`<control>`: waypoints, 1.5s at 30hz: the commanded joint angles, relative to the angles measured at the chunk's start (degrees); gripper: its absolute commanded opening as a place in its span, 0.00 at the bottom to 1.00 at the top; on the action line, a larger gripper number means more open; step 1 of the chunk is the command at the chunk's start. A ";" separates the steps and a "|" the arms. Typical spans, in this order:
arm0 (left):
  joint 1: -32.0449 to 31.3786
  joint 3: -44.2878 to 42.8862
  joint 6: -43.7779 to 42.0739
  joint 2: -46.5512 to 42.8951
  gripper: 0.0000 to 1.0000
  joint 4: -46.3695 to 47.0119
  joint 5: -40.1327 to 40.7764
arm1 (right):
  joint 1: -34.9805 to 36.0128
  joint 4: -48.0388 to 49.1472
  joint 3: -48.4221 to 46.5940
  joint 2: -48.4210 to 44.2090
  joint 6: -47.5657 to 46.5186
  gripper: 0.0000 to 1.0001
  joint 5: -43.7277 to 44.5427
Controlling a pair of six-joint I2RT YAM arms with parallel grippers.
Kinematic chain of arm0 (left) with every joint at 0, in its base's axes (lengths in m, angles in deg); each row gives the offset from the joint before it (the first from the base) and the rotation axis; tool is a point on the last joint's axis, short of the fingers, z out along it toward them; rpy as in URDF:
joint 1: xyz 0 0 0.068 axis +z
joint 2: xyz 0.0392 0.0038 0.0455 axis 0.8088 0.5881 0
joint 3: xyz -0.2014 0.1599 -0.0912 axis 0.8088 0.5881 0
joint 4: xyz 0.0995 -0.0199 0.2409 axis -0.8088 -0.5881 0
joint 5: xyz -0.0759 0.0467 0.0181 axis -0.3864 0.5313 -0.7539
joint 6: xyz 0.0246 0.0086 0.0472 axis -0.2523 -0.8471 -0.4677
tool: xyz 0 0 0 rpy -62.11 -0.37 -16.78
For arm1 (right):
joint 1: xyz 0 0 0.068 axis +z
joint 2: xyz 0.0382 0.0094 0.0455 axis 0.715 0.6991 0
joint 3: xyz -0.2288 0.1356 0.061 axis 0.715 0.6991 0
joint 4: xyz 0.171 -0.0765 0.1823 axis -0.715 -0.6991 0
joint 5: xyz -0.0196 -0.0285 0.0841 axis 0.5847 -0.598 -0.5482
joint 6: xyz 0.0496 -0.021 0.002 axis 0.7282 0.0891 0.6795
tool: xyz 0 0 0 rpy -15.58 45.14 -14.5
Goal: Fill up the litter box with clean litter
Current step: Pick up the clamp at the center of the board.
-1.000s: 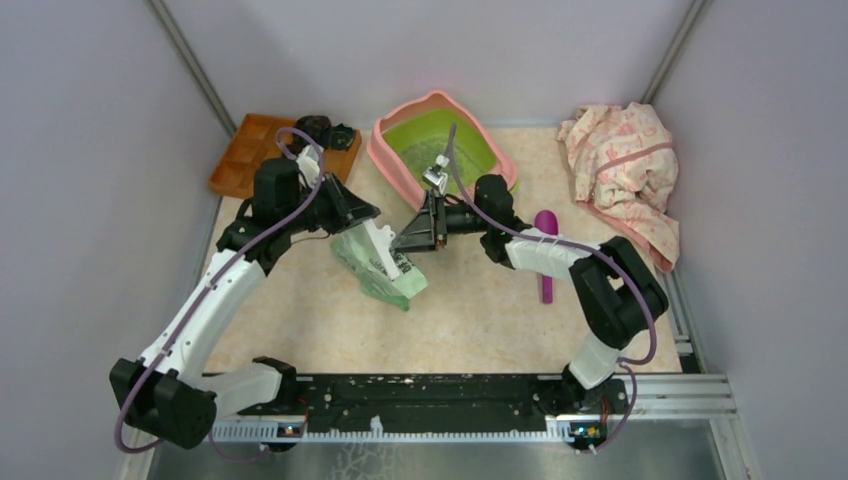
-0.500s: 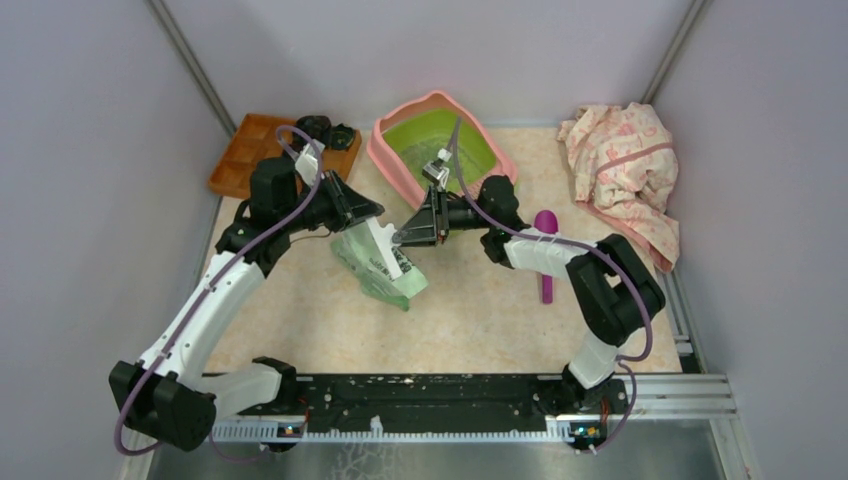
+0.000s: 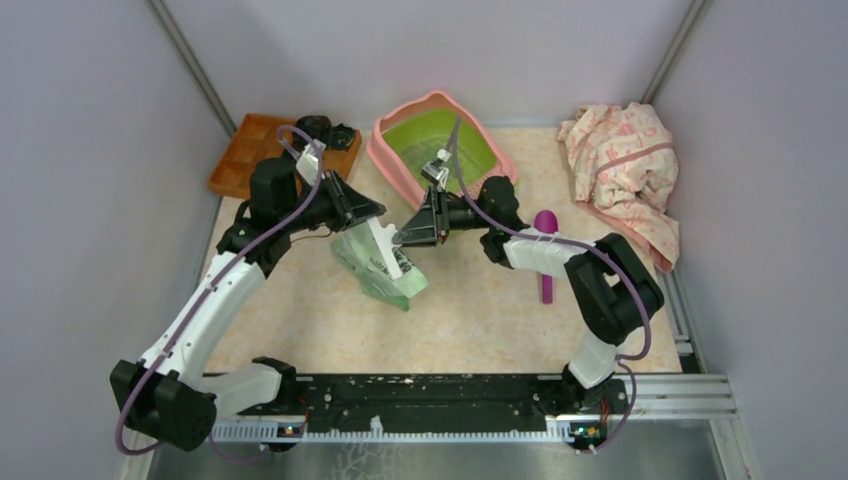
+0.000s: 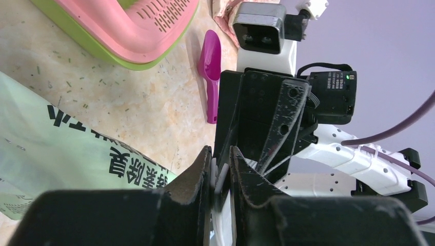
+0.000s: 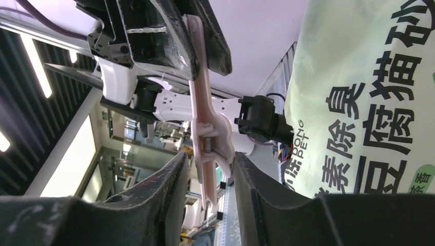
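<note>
- L arm (image 3: pixel 215 295): runs from its near-left base up and inward, wrist bent to the right. L gripper (image 4: pixel 219 165) is clenched on the end of a pale bag clip (image 5: pixel 202 102).
- R arm (image 3: pixel 600 290): elbow folded at right, forearm runs left across the table (image 3: pixel 470 310). R gripper (image 5: pixel 210 158) faces the L gripper, tip to tip.
- R fingers (image 5: pixel 174 179) flank the clip's spring hinge very closely. They are not pinching it yet, just beside it.
- Clip is held above a pale green printed bag (image 3: pixel 385 275), which rests on the table under both grippers.
- Litter box (image 3: pixel 383 160): far centre, beyond the grippers, apart from the bag.
- Litter (image 3: pixel 418 157): faint speckle in the basin, hard to make out, partly hidden by the R wrist.
- Purple scoop (image 3: pixel 545 255) partly under the R forearm.
- Clip doesn't touch the bag.
- Wooden tray (image 3: pixel 250 150) far left, partly behind the L arm.
</note>
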 commanded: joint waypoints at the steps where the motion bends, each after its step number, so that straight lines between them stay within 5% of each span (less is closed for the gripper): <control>1: 0.11 0.81 -0.74 0.55 0.17 1.03 -1.01 | 0.19 6.23 -1.94 0.05 0.41 0.41 -0.51; 18: 0.15 0.59 -1.58 1.44 0.17 1.20 -2.41 | 0.24 13.22 -2.95 2.29 5.30 0.36 -0.31; 28: 0.11 0.04 -3.53 2.60 0.22 -0.32 -1.08 | 0.15 14.63 -2.97 2.37 6.05 0.04 -0.34; 32: 0.11 -0.61 -4.17 3.18 0.36 -1.15 -0.22 | 0.07 13.60 -2.52 2.06 5.14 0.00 -0.23; 36: 0.11 -1.66 -4.60 3.36 0.51 -1.65 0.73 | -0.04 3.02 -2.49 -0.20 -2.88 0.00 0.80; 40: 0.12 -4.39 -5.58 3.64 0.54 -2.84 1.87 | -0.03 -17.34 -4.83 -4.32 -16.56 0.00 2.84; 45: 0.20 -6.41 -5.47 3.85 0.56 -2.61 1.58 | -0.11 -21.14 -5.35 -5.63 -19.34 0.00 3.17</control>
